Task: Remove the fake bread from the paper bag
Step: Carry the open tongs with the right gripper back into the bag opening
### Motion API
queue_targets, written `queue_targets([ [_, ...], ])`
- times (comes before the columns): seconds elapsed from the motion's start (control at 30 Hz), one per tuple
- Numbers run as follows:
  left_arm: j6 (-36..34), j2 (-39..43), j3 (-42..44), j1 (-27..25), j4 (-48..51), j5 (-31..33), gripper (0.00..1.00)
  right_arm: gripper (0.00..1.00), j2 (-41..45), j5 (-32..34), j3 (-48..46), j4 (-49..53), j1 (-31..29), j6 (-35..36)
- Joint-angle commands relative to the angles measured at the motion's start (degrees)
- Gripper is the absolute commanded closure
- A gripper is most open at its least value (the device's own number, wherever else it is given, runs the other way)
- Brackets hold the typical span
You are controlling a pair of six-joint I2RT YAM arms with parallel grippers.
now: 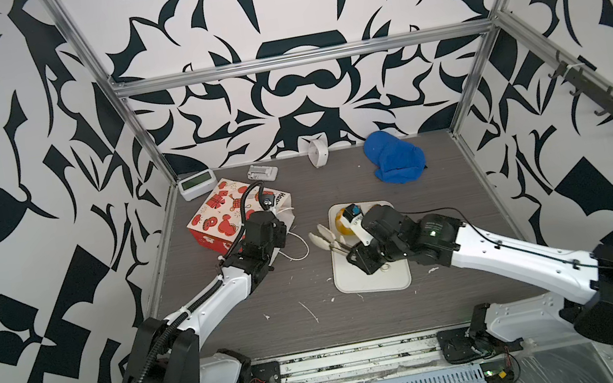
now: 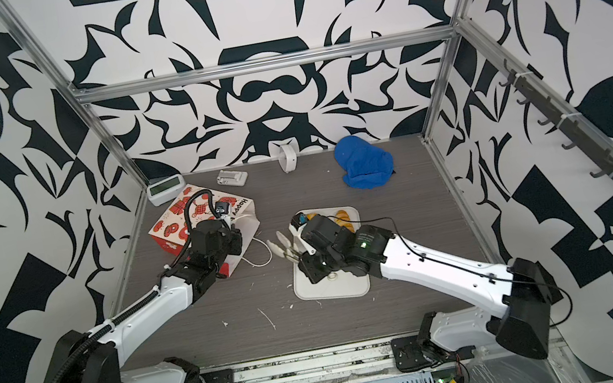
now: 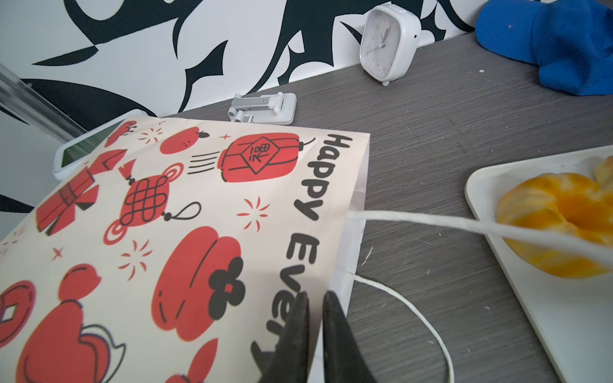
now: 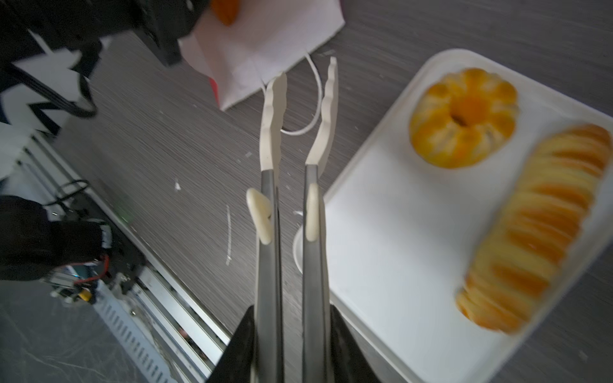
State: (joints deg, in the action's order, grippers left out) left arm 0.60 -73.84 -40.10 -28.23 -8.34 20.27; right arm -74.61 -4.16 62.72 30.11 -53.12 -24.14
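The right gripper clamps its black fingers on the grey arms of a pair of tongs, whose cream tips stand slightly apart and empty above the table, near the white cord handle of the paper bag. Just beside the tongs, a white tray holds a ring-shaped fake bread and a long croissant, lying close together.

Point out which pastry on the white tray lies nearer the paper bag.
The ring pastry with the hole in its middle; it lies on the side of the tray toward the paper bag, the long croissant beyond it.
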Motion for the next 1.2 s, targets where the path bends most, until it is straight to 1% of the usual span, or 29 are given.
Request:
queue_targets([
  [0.0, -0.01, 3.51, -2.40, 0.32, 3.11, 0.22, 0.87, 0.67, -4.51, -4.80, -0.18, -18.35, -0.32, 3.89],
  [0.17, -0.78, 4.55, -3.15, 0.32, 5.10, 1.43, 0.88, 0.69, -14.73, -5.70, 3.08, -25.55, -0.49, 6.55],
  [0.47, -1.05, 5.25, -4.88, 0.37, 9.32, 1.50, 0.89, 0.69, -23.61, -6.22, 6.41, -36.64, -0.40, 7.85],
  [0.53, -0.87, 5.29, -5.33, 0.36, 10.37, 1.30, 0.89, 0.70, -24.81, -6.54, 6.41, -39.42, -0.41, 6.94],
  [0.6, -0.79, 5.25, -5.95, 0.33, 11.52, 1.33, 0.92, 0.70, -25.91, -7.06, 6.10, -42.42, -0.41, 6.02],
  [0.7, -0.78, 5.34, -6.84, 0.37, 13.20, 1.50, 0.92, 0.70, -27.71, -8.21, 6.36, -44.79, -0.36, 4.22],
  [0.9, -1.89, 6.08, -8.67, 0.37, 15.29, 2.46, 1.00, 0.70, -30.47, -9.69, 4.03, -51.43, -0.02, 0.39],
  [1.03, -2.87, 6.76, -9.47, 0.32, 16.80, 3.01, 1.00, 0.70, -32.18, -9.28, 1.73, -57.08, 0.03, -2.15],
  [1.17, -3.06, 7.53, -9.65, 0.36, 17.87, 2.98, 1.00, 0.70, -34.40, -9.32, 1.88, -58.59, 0.01, -2.75],
])
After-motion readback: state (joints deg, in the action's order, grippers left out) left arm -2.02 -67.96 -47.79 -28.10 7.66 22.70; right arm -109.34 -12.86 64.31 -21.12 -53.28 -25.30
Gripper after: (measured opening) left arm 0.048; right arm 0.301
